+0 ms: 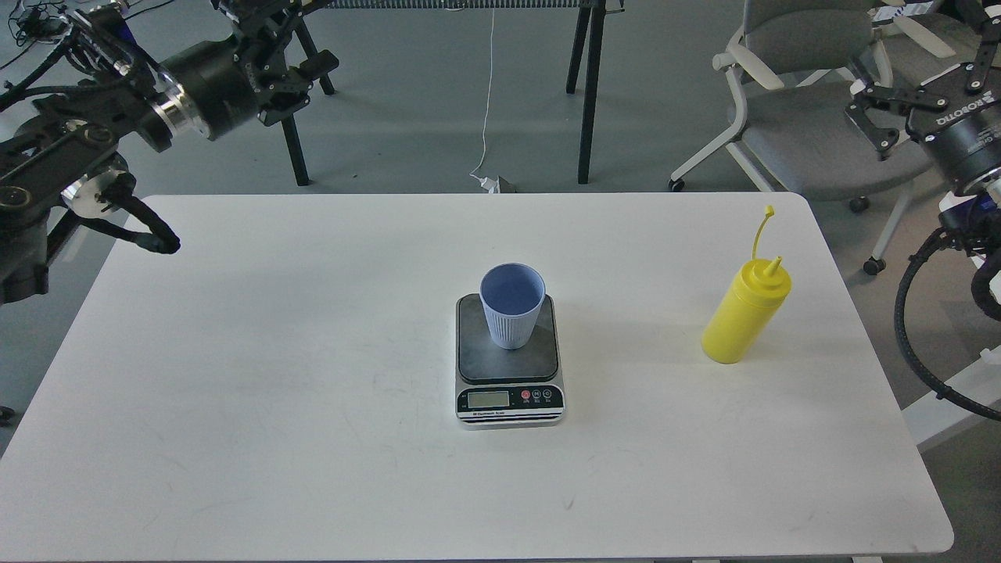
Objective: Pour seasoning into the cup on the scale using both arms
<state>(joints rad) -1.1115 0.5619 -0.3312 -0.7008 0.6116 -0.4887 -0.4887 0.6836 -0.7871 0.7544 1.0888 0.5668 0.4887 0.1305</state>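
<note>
The light-blue ribbed cup (512, 306) stands upright on the dark plate of the silver scale (508, 366) at the middle of the white table (274, 375). The yellow seasoning bottle (744, 314) stands upright on the table's right side, with its cap strap sticking up and the nozzle uncovered. My left gripper (313, 33) is open and empty, high beyond the table's far left corner. My right gripper (911, 47) is open and empty, raised off the table's right side, above and right of the bottle.
Grey office chairs (821, 125) stand beyond the table's far right corner, behind my right gripper. Black frame legs (586, 86) and a white cable (486, 94) are on the floor behind the table. A second white surface edge (954, 391) shows at right.
</note>
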